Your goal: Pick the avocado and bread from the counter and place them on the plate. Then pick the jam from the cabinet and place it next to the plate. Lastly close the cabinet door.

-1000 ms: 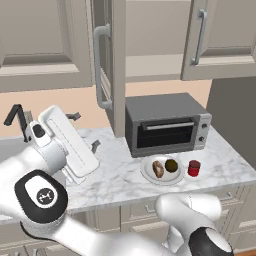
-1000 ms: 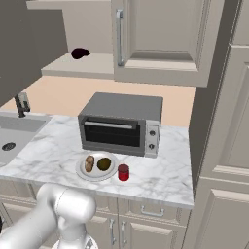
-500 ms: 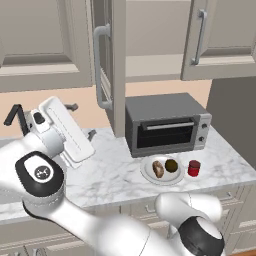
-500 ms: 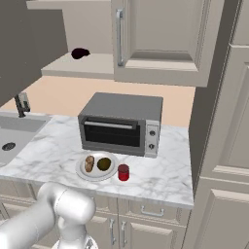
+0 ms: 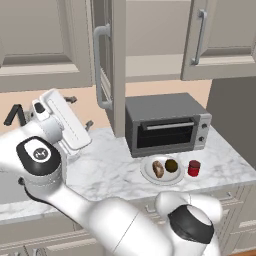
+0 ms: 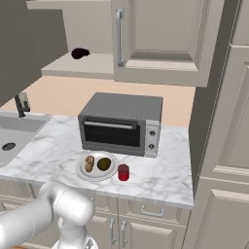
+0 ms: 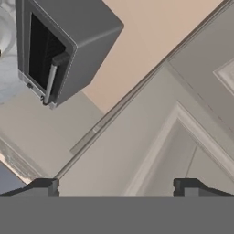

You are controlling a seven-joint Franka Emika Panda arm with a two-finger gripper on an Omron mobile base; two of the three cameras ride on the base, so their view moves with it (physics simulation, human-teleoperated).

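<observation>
The white plate (image 5: 145,168) (image 6: 80,169) rests on the marble counter (image 5: 107,170) (image 6: 53,146) and holds the brown bread (image 5: 158,168) (image 6: 89,163) and the dark green avocado (image 5: 171,165) (image 6: 104,164). Just right of the plate stands the red jam (image 5: 194,168) (image 6: 123,172). The cabinet door (image 5: 118,65) (image 7: 173,137) stands swung out, with its bar handle (image 5: 100,65) on the left face. My gripper (image 5: 80,111) (image 7: 116,186) is open and holds nothing. It hovers left of the door below the handle, pointed at the door's panelled face.
A grey toaster oven (image 5: 167,125) (image 6: 119,124) (image 7: 55,50) sits behind the plate. A sink (image 6: 14,136) with a dark faucet (image 5: 12,115) (image 6: 20,104) lies at the left. The cabinet shelf (image 6: 92,65) carries a small dark object (image 6: 79,52). A closed cabinet door (image 6: 165,39) hangs to the right.
My hand has risen and come a little closer to the open door; the jaws stayed open. Plate, food and jam have not moved.
</observation>
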